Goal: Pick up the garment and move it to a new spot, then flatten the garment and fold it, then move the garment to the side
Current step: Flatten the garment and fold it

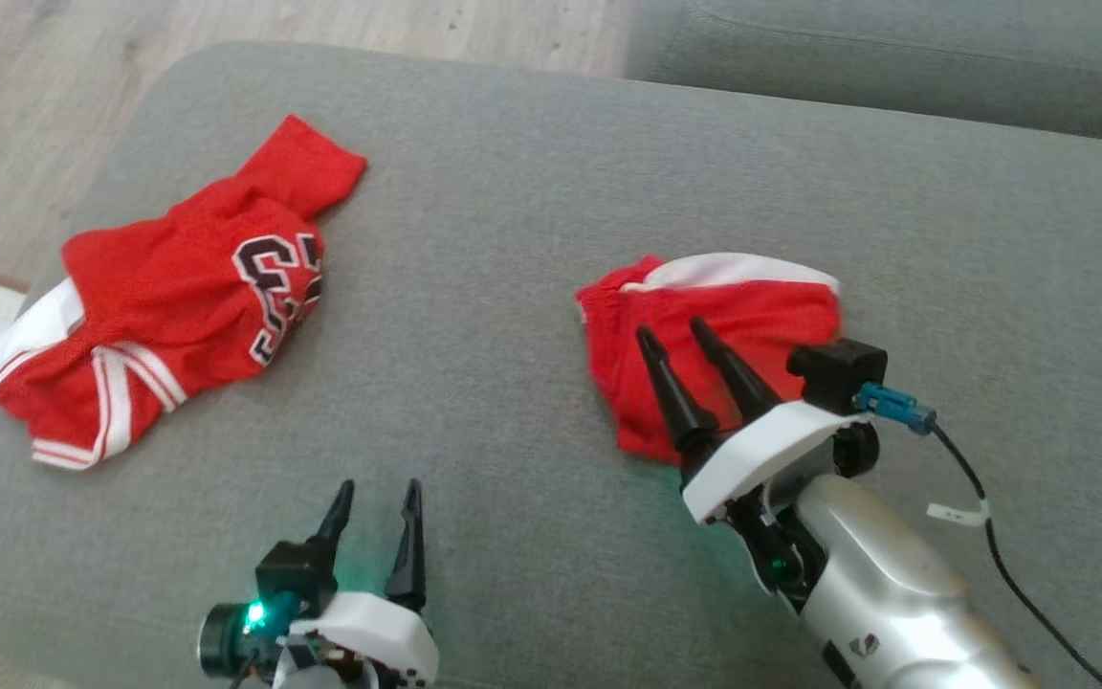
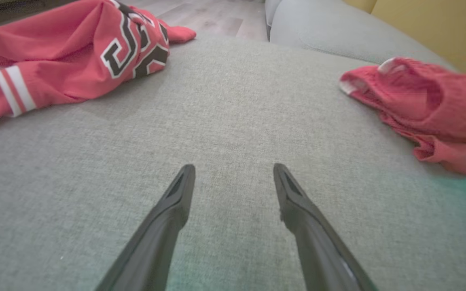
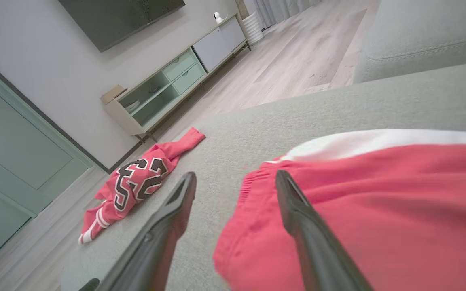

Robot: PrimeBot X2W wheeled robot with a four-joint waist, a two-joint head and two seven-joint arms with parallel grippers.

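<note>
A small red garment with a white band [image 1: 761,306] lies bunched at the middle right of the grey cushion [image 1: 513,191]. My right gripper [image 1: 673,327] is open just over its near left part, with nothing between the fingers. In the right wrist view the right gripper [image 3: 236,174] has one finger above the red cloth [image 3: 378,194] and the other above bare cushion. My left gripper [image 1: 380,483] stands open at the front edge, apart from both pieces of cloth. In the left wrist view the left gripper [image 2: 234,166] holds nothing and the garment [image 2: 427,101] lies off to the right.
A red jersey with black-and-white numbers [image 1: 178,287] lies crumpled at the cushion's left end, near the edge. A second grey cushion [image 1: 895,57] adjoins at the back right. Wooden floor [image 1: 82,57] lies beyond the left edge. A black cable [image 1: 991,536] trails from my right wrist.
</note>
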